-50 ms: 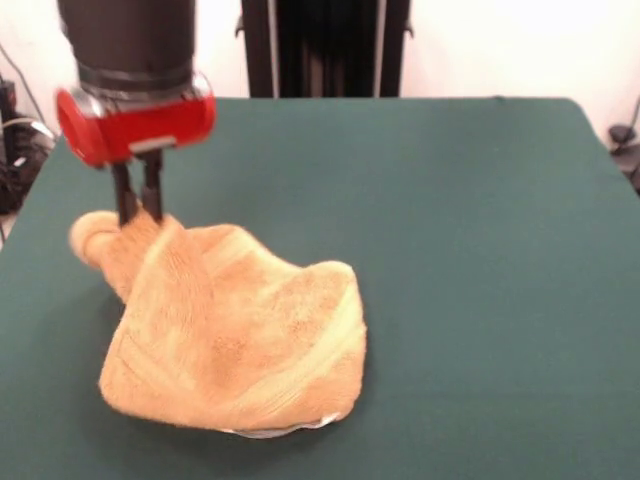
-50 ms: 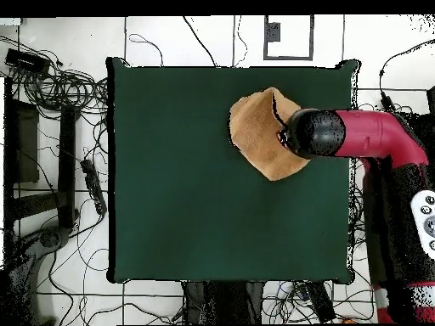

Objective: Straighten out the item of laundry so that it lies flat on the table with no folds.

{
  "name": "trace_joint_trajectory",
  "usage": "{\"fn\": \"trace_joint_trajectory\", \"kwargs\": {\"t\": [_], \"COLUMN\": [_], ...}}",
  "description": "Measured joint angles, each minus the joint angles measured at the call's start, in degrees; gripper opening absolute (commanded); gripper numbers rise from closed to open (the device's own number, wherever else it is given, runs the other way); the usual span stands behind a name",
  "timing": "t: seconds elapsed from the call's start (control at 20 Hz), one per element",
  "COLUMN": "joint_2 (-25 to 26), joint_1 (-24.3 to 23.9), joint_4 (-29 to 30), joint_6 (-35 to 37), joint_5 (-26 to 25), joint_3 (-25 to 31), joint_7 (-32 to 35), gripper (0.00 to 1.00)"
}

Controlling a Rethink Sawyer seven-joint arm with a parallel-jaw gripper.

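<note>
Towel (image 1: 235, 335), soft, light and limp, lies bunched toward the table's (image 1: 480, 260) seven o'clock in the front view; gripper (image 1: 139, 206) pinches its raised ten o'clock corner, a sound hold for pulling folds flat

Counted on site: one bench (image 1: 480, 250), green-topped; one towel (image 1: 235, 335), orange-tan, crumpled; one robot arm (image 2: 374, 136), red and black, with two fingers (image 1: 152, 190).

Front view: close, low, angled across tabletop (image 1: 480, 250). Overhead view: high, straight down, whole tabletop (image 2: 187, 195) plus surrounding floor. Shared: tabletop, towel (image 1: 230, 335) at 1 o'clock overhead.
</note>
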Motion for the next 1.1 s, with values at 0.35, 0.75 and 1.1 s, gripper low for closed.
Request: {"fn": "trace_joint_trajectory", "kwargs": {"t": [0.35, 0.75, 1.1], "joint_2": [-2.08, 1.17, 3.53], "joint_1": [-0.38, -1.33, -1.38], "joint_4": [0.12, 0.08, 0.1], "joint_6": [0.0, -0.01, -0.01], "joint_5": [3.15, 4.97, 4.98], "joint_3": [-2.58, -3.33, -3.59], "joint_7": [0.0, 0.0, 0.0], "gripper": [0.0, 0.0, 0.0]}}
